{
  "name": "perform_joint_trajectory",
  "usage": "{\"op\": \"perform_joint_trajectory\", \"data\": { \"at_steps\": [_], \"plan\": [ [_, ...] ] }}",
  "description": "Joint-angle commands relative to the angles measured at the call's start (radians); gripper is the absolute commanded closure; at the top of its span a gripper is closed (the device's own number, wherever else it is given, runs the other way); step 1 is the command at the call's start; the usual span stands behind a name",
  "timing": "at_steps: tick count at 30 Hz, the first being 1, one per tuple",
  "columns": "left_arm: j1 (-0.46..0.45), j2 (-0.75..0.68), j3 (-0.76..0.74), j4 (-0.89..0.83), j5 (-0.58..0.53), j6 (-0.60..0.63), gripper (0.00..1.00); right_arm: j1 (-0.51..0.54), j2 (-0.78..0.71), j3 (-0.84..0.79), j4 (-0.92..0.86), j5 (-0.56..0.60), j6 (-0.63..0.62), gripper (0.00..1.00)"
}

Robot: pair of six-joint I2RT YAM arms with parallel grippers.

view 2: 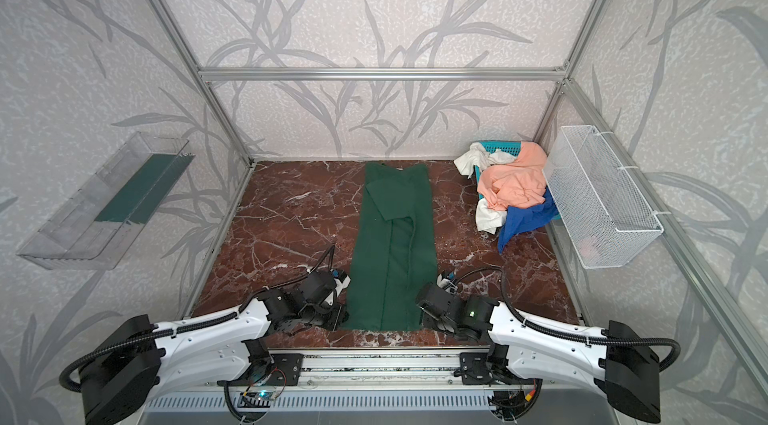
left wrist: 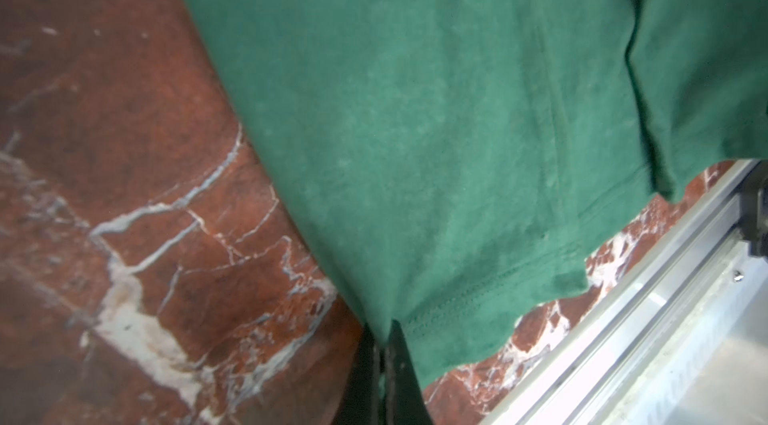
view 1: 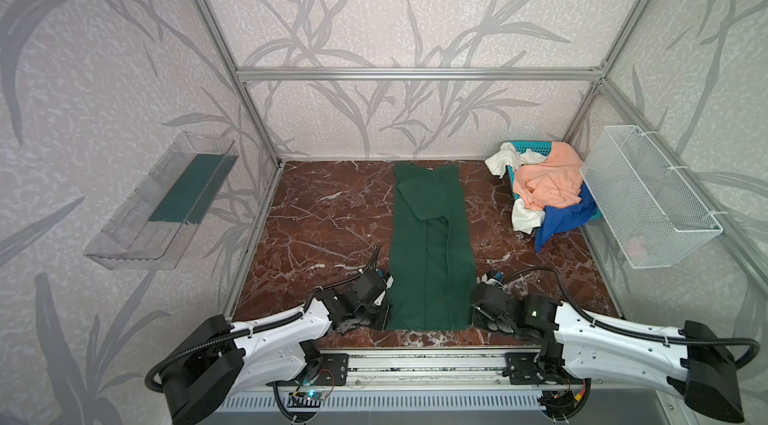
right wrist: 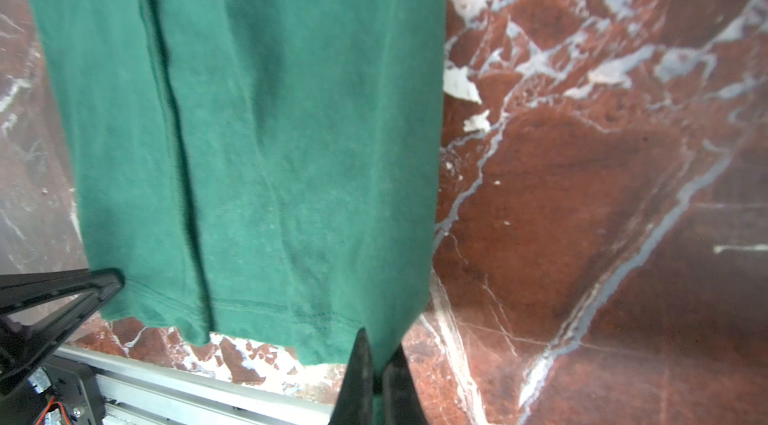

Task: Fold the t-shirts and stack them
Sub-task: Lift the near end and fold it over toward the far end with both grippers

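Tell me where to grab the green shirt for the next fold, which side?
Take the green shirt by the two corners of its near hem, one from each outer side. It lies flat as a narrow strip with both sides folded in, so those corners are free and let the hem be carried to the collar. Left gripper and right gripper are shut there.

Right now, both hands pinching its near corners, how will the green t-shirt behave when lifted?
Likely floppy: the green t-shirt lies flat in soft lengthwise folds, so it should sag between the left hand and right hand. Probably light, thin cloth. Its folded flaps may fall open.
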State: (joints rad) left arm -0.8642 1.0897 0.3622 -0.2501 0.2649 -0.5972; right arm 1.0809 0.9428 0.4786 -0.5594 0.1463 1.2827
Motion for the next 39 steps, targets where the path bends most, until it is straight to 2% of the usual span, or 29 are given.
{"op": "perform_joint_trajectory", "data": {
  "at_steps": [1,7,12,18,22,29,39],
  "plan": [
    [-0.004,0.006,0.044,-0.033,-0.008,0.01,1.0,0.007,-0.028,0.056,-0.063,0.069,-0.027,1.0],
    [-0.004,0.003,0.132,-0.088,-0.04,0.022,1.0,0.004,-0.075,0.083,-0.068,0.157,-0.053,1.0],
    [0.001,-0.002,0.178,-0.101,-0.136,-0.001,1.0,-0.048,-0.086,0.168,-0.146,0.191,-0.125,1.0],
    [0.031,0.023,0.279,-0.123,-0.21,0.012,1.0,-0.207,-0.061,0.216,-0.095,0.087,-0.24,1.0],
    [0.081,0.072,0.346,-0.111,-0.215,0.03,1.0,-0.297,0.001,0.265,-0.085,0.016,-0.314,1.0],
    [0.181,0.19,0.475,-0.092,-0.2,0.073,1.0,-0.448,0.157,0.347,-0.011,-0.124,-0.434,1.0],
    [0.282,0.423,0.688,-0.073,-0.205,0.141,1.0,-0.61,0.426,0.561,0.027,-0.209,-0.619,1.0]
  ]
}}
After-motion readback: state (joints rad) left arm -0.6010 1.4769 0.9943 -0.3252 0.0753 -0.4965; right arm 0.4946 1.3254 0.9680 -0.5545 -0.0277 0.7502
